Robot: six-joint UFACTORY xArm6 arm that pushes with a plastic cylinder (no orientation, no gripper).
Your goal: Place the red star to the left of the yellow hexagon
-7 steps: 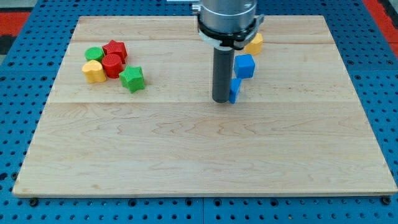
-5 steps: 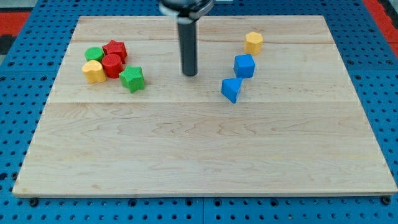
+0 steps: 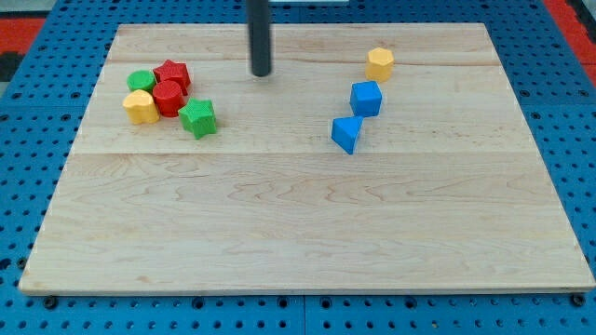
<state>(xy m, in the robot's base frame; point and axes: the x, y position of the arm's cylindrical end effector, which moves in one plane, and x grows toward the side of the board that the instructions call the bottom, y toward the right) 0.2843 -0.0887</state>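
The red star (image 3: 173,73) lies at the view's upper left, in a cluster with other blocks. The yellow hexagon (image 3: 379,63) lies at the view's upper right, far from the star. My tip (image 3: 261,73) stands on the board between them, to the right of the red star, about a third of the way toward the hexagon, touching no block.
Around the star: a green round block (image 3: 142,81), a red cylinder (image 3: 169,97), a yellow heart-like block (image 3: 141,107) and a green star (image 3: 197,118). Below the hexagon: a blue cube (image 3: 366,98) and a blue triangular block (image 3: 346,133). The wooden board (image 3: 298,233) lies on blue pegboard.
My tip has moved up and to the left, from beside the blue triangular block to the upper middle of the board. The blocks have not moved.
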